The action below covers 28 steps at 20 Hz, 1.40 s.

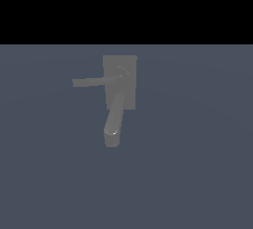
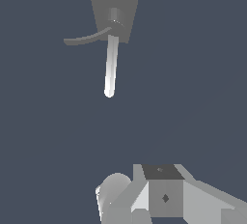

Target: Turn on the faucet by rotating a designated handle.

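Faucet (image 1: 119, 82) stands alone on the dark blue-grey floor (image 1: 197, 173), near the middle of the exterior view. Its flat rectangular base plate (image 1: 129, 64) stands upright. From the round hub (image 1: 121, 73) on the plate the handle (image 1: 94, 81), a thin flat bar, reaches toward the exterior view's left. The thick rounded spout (image 1: 115, 119) goes down toward the camera and ends in a bright rounded tip.

In my wrist view I see the same faucet well apart from me, with its handle (image 2: 84, 39) curving to one side and its spout (image 2: 111, 68) pointing toward me. Of my gripper (image 2: 144, 203) only some grey blocks at the picture edge are visible. My fingertips are out of the frame, so I cannot tell if my pincer is spread or pressed together. Nothing of me touches the faucet
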Each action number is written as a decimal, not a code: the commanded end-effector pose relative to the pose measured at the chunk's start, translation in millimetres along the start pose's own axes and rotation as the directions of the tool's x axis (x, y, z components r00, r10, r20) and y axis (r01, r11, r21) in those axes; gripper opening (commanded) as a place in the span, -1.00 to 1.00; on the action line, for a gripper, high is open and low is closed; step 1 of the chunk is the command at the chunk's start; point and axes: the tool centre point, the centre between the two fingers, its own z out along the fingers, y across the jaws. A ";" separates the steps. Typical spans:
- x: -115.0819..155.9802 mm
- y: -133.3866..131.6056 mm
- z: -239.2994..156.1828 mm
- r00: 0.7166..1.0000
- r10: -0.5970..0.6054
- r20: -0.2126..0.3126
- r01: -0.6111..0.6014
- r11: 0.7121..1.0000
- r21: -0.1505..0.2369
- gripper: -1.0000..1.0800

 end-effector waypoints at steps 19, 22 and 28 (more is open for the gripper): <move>11.3 19.1 -49.6 0.981 0.024 -0.192 -0.091 0.933 -0.348 -1.00; 14.3 20.7 -67.6 0.968 0.012 -0.249 -0.126 0.885 -0.447 -1.00; 20.5 15.2 -106.9 0.936 -0.045 -0.350 -0.201 0.747 -0.634 -1.00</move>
